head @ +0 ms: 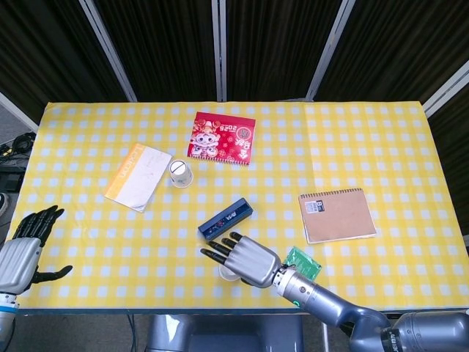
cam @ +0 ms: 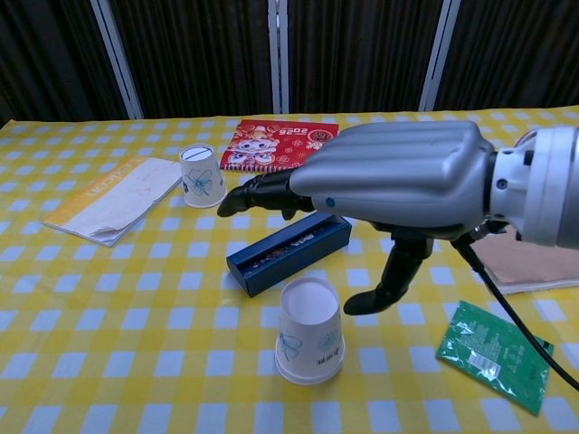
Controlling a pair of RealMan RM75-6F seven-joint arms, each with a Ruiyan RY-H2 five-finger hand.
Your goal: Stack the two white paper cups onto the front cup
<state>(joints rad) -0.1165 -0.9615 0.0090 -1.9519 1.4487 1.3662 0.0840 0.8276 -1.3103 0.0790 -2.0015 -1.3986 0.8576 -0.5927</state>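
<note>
Directly beneath the right robot hand, fingers spread and empty, stand the stacked cups.

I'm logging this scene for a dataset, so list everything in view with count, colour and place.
Stacked white paper cups: upside down, near edge, centre.
Lone white paper cup: one, upside down, far left.
Dark blue rectangular box: one, behind the stack.
Red printed calendar card: one, far centre.
White and orange booklet: one, left.
Brown spiral notebook: one, right.
Green foil packet: one, near right.
Yellow checked tablecloth: covers table.
Right robot hand: silver, open above the stack.
Left robot hand: open, near-left edge.
</note>
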